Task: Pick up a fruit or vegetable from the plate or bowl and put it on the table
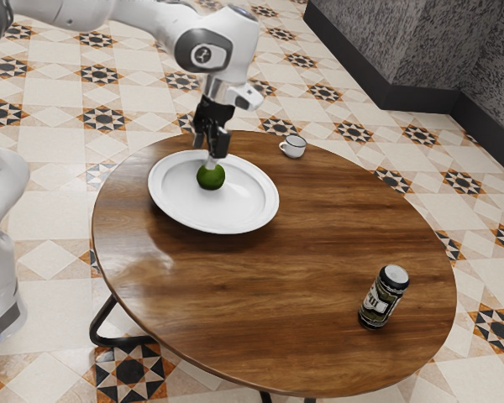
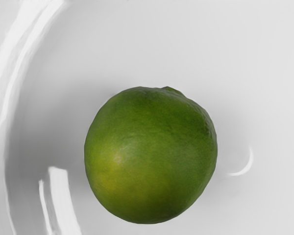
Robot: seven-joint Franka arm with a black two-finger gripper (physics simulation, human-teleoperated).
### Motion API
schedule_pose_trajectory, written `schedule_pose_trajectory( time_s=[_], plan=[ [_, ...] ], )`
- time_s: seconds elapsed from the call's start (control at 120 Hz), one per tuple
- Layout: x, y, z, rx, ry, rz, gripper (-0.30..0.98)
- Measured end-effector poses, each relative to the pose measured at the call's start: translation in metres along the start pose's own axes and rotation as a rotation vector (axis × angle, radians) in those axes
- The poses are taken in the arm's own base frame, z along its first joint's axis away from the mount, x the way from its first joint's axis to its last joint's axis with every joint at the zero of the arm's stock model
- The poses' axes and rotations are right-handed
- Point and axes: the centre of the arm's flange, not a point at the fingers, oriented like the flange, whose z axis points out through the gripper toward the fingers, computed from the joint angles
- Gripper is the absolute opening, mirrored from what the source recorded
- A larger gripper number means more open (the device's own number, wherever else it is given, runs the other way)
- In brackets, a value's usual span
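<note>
The table [image 1: 307,252] is offering passage between the plate [image 1: 270,201] and, at the exterior view's near right, the can [image 1: 382,299]; a mug [image 1: 295,149] is obstructing part of the far edge.

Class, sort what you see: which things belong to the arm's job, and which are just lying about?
Part of the job:
- round green lime
- shallow white plate
- round brown wooden table
- black gripper

Just lying about:
- small white cup
- dark cylindrical labelled can

"What sort of room is this?"

"Somewhere to eat, home or café, I can't tell: round wooden tabletop [image 1: 319,235], white plate [image 1: 227,208] and mug [image 1: 295,149] on it, star-patterned floor tiles [image 1: 129,374] beneath it."
</note>
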Motion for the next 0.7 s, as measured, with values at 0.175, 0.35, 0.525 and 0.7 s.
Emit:
schedule_pose_trajectory(
  time_s=[0.175, 0.35, 0.525, 0.7],
  plan=[
    [0.006, 0.010, 0.004, 0.010, 0.000, 0.018, 0.69],
    [0.012, 0.005, 0.014, 0.022, -0.013, 0.004, 0.69],
    [0.022, 0.010, 0.029, 0.044, -0.032, 0.004, 0.69],
    [0.030, 0.013, 0.041, 0.060, -0.039, 0.000, 0.69]
  ],
)
